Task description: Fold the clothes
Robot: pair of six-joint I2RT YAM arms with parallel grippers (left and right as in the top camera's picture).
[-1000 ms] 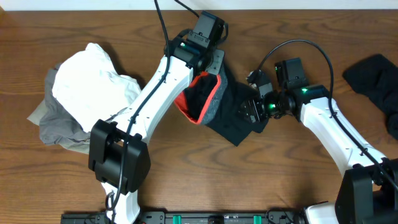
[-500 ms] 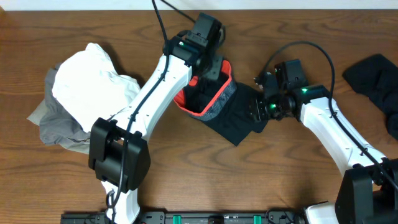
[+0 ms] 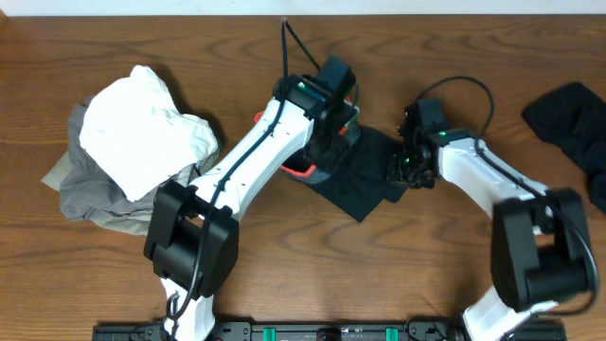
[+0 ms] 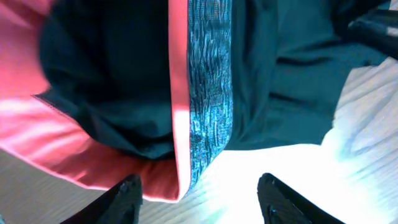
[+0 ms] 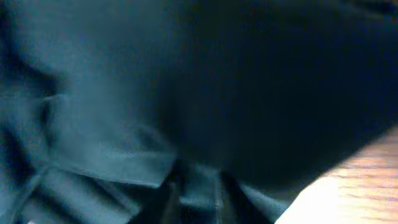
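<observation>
The black trousers (image 3: 365, 182) lie bunched at the table's middle, with a strip of red lining (image 3: 297, 171) showing at their left. My left gripper (image 3: 329, 133) hovers over the waistband end. In its wrist view it (image 4: 200, 198) is open, with the waistband's red-edged corner showing between the fingers, and the grey waistband (image 4: 209, 93) and red inside (image 4: 56, 134) lie just ahead. My right gripper (image 3: 400, 169) sits on the trousers' right edge. Dark cloth (image 5: 186, 81) fills its wrist view, and the gripper (image 5: 198, 198) is shut on a fold of it.
A pile of white (image 3: 133, 133) and grey (image 3: 85, 194) garments lies at the left. Another black garment (image 3: 573, 118) rests at the far right edge. Both arms reach in from the front, and a cable (image 3: 289, 43) trails off behind the left arm.
My left gripper has opened and let go of the waistband, which dropped onto the trousers. The arm moved toward the front. My right gripper closed on the trousers' right edge.
</observation>
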